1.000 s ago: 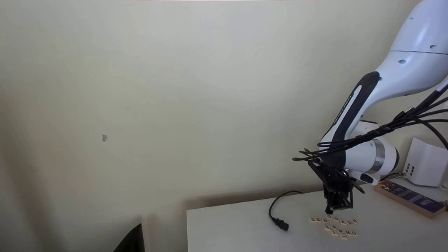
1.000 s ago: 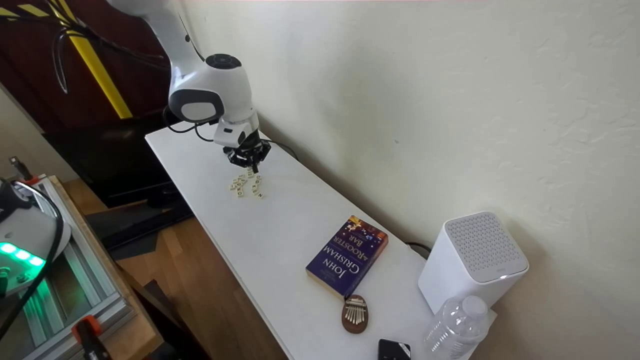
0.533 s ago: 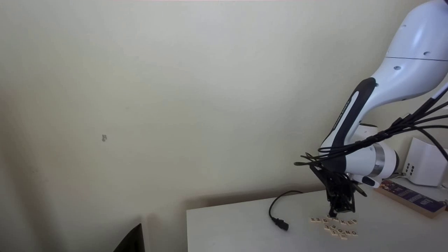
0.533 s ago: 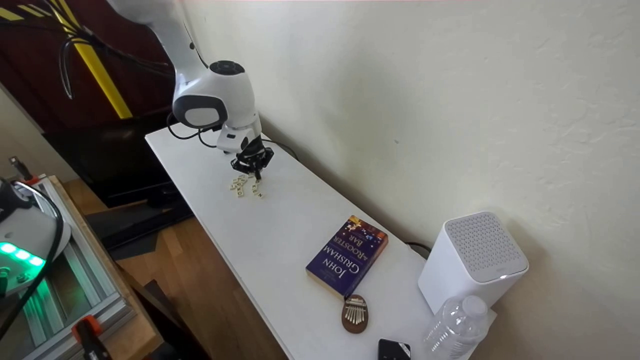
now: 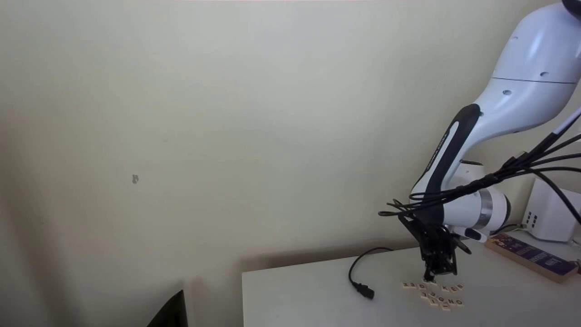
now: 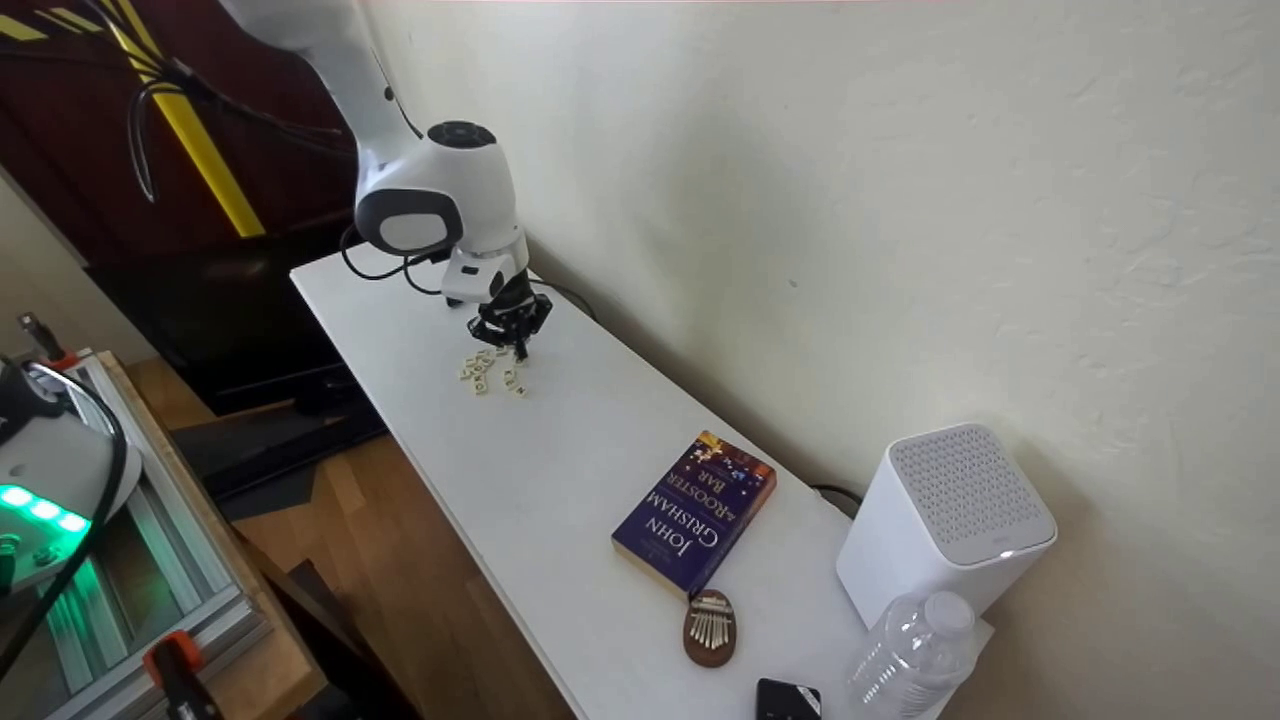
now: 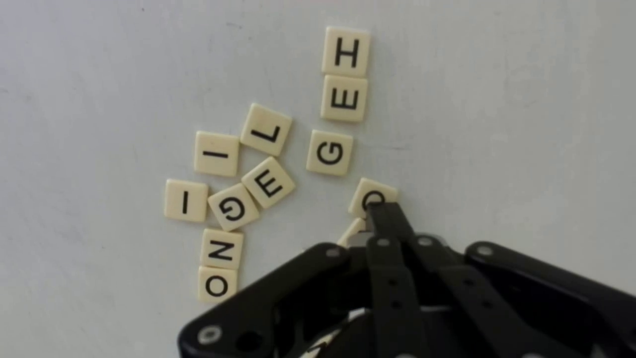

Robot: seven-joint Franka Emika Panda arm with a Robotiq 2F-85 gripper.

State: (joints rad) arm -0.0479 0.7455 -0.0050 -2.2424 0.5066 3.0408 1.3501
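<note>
In my wrist view, reading left to right, the letter tiles (image 7: 269, 182) are legible: an I tile (image 7: 186, 200), then a column with a second I above an N and an O, a slanted G tile (image 7: 233, 206), and an L tile (image 7: 266, 129) up and to the right. Farther right runs a loose column of three, H, E and G (image 7: 330, 152), and then a round-lettered tile (image 7: 368, 193), partly covered by my gripper (image 7: 385, 211). Its fingers are pressed together, with nothing that I can see gripped between them; the tips overlap that last tile, though I cannot tell whether they touch it.

In an exterior view I get, from the left, a black power cord (image 5: 363, 289) on the white table (image 5: 295, 290), then the tiles, including a short row (image 5: 453, 289) that the gripper mostly hides from the wrist camera, and a book (image 5: 531, 256) with a white box (image 5: 553, 222) behind it.

In an exterior view I also pick up, at far left, a white device with green lights (image 6: 60, 450); then come the tiles below the gripper, the book's cover, readable as John Grisham's, a thumb piano (image 6: 710, 628) just beside its corner, a cut-off black object (image 6: 788, 700) and a clear bottle (image 6: 912, 655) by the box.
</note>
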